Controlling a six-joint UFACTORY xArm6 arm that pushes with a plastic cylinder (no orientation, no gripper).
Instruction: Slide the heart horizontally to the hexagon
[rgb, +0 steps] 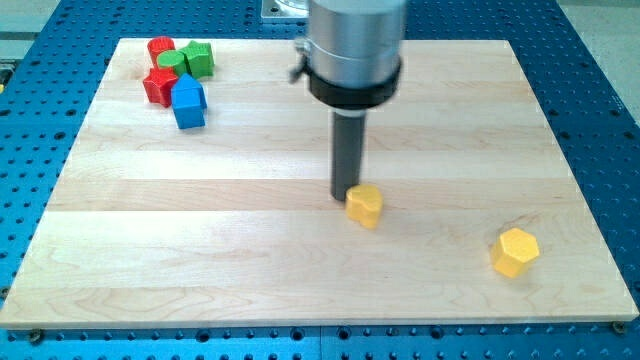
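Note:
A yellow heart block (365, 205) lies on the wooden board (250, 250) a little right of centre. A yellow hexagon block (515, 251) lies near the view's lower right. My tip (346, 194) stands at the heart's upper left edge, touching or nearly touching it. The hexagon is well to the right of the heart and a little lower in the view.
A cluster sits at the view's top left: a red block (160, 48), a green block (174, 63), a second green block (199, 59), another red block (159, 86) and two blue blocks (188, 103). The board is edged by a blue perforated table (610, 110).

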